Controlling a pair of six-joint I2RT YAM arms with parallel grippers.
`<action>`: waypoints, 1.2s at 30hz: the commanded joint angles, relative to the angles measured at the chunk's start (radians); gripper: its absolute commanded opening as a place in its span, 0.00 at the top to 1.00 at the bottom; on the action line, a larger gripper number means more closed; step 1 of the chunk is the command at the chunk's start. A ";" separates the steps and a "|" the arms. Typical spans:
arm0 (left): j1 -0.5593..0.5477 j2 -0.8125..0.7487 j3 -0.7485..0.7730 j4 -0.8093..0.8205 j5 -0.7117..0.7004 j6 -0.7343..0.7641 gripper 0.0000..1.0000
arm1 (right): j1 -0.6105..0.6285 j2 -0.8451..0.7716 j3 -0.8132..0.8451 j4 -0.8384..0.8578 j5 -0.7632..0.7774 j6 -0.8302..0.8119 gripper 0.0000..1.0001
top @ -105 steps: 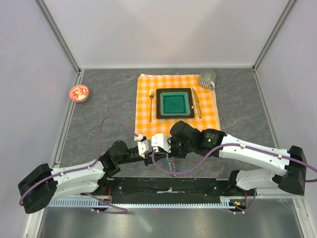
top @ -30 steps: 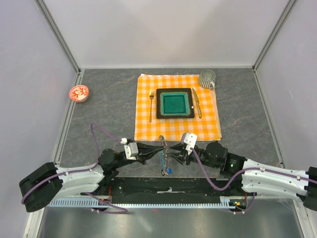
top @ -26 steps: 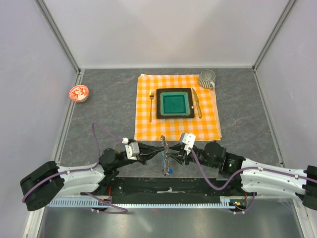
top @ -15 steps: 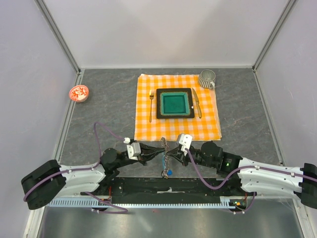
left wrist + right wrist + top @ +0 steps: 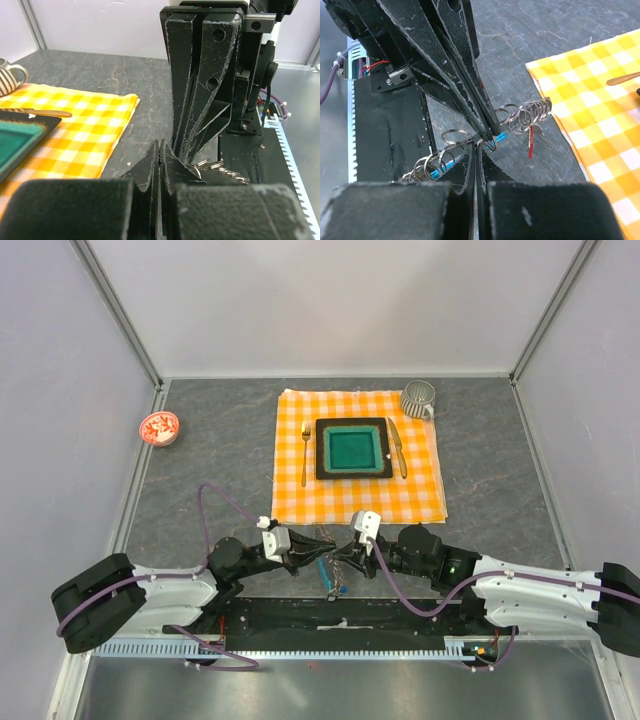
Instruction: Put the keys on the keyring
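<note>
The keyring (image 5: 501,135) is a cyan-blue bar strung with several silver rings, held well above the grey table near the front edge. A small red key (image 5: 530,143) hangs from the rings at its far end. My left gripper (image 5: 491,131) comes in from the left and is shut on the blue bar. My right gripper (image 5: 478,145) meets it tip to tip and is shut where a ring (image 5: 457,136) joins the bar. From above, both grippers (image 5: 322,553) (image 5: 337,554) touch over the keyring (image 5: 329,578). In the left wrist view, rings (image 5: 202,164) and metal keys (image 5: 231,173) lie beside my left gripper (image 5: 161,150).
An orange checked cloth (image 5: 430,490) lies just beyond the grippers, with a green plate (image 5: 352,448), fork (image 5: 306,452), knife (image 5: 397,447) and striped mug (image 5: 419,398). A red-and-white dish (image 5: 159,427) sits far left. The black base rail (image 5: 400,618) runs right below the keyring.
My right gripper has moved left up to the left gripper's tips and gone from partly open to shut at the keyring. The left gripper kept its grip and shifted slightly right.
</note>
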 commanded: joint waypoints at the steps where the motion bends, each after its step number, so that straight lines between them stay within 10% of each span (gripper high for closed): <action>1: -0.006 0.030 -0.016 0.301 0.011 -0.037 0.98 | 0.008 0.003 0.039 0.169 -0.067 0.065 1.00; 12: -0.027 0.082 -0.008 0.331 -0.005 -0.042 0.98 | 0.008 -0.026 0.021 0.290 -0.002 0.184 1.00; 15: -0.030 0.094 -0.008 0.348 -0.007 -0.048 0.98 | 0.008 -0.004 0.033 0.273 -0.030 0.194 0.87; 20: -0.030 0.069 -0.029 0.368 -0.027 -0.047 0.98 | 0.008 -0.028 0.045 0.134 -0.032 0.175 0.69; 36: -0.030 -0.040 -0.065 0.348 0.030 -0.027 0.98 | -0.043 -0.201 0.110 -0.295 0.073 -0.006 0.60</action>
